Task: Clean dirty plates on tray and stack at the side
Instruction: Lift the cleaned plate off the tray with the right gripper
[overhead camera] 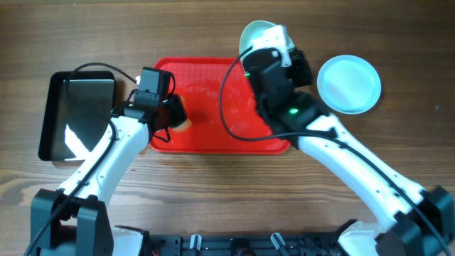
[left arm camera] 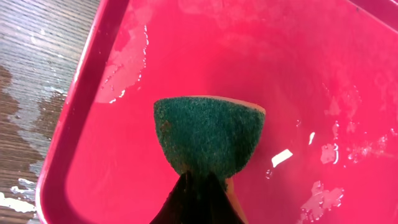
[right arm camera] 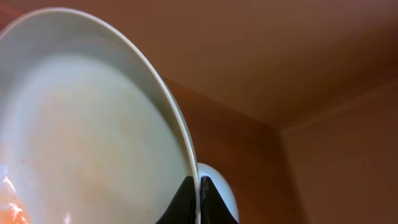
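Over tray (overhead camera: 206, 75): left claw (left arm camera: 198, 183) pinches sponge (left arm camera: 208, 134); right claw (right arm camera: 198, 186) grips tilted plate (right arm camera: 81, 124), seemingly raised.

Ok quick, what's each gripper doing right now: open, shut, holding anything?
Left gripper: shut on the green-faced sponge.
Right gripper: shut on the rim of a plate.

Counted two pale plates in view, both round and shallow: a raised plate (overhead camera: 252, 35) and a flat plate (overhead camera: 348, 84) lying level. Tallied two trays, one red tray (overhead camera: 202, 135) and one smaller black tray (overhead camera: 48, 117), plus a single green-faced sponge (left arm camera: 208, 134). Logged two white arms, a left arm (overhead camera: 117, 149) and a right arm (overhead camera: 355, 160), over one wooden table (overhead camera: 213, 185).
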`<state>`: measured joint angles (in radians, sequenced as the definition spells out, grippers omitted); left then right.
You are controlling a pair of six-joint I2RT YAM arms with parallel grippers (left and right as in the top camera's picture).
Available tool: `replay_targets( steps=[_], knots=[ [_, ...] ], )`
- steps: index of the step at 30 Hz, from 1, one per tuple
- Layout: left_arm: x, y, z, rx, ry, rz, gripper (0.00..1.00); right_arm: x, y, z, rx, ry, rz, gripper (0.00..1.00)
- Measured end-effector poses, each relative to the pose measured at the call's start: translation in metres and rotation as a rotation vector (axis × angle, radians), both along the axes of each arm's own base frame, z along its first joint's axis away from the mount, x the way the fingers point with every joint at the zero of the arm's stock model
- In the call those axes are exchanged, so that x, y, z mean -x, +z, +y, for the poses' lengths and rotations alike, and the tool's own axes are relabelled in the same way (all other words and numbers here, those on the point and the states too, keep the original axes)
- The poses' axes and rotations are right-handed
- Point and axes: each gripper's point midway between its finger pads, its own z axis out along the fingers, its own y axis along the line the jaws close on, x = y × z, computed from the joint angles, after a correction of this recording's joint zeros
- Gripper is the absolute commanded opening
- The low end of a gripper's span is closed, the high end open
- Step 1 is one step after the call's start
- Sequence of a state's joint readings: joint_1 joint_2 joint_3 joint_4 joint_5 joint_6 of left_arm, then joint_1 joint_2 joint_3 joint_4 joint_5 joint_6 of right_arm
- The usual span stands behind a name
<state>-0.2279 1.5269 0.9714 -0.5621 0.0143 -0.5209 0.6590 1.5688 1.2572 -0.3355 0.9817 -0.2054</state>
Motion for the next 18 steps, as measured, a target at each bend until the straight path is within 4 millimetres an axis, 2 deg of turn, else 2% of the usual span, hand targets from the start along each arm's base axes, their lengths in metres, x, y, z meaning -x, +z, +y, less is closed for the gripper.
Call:
replay_targets(
  steps=[5,8,18],
  knots=[
    [0.001,-0.001,0.0,0.004,0.004,0.007,0.04,-0.008,-0.011,0.02,0.286,-0.037,-0.003,0.04],
    [0.002,-0.001,0.0,0.005,0.006,0.009,0.04,-0.006,-0.005,0.024,0.375,-0.058,-0.007,0.04],
    [0.002,-0.001,0.0,0.005,0.006,0.009,0.04,0.001,0.001,0.028,0.441,-0.064,0.001,0.04]
  ],
)
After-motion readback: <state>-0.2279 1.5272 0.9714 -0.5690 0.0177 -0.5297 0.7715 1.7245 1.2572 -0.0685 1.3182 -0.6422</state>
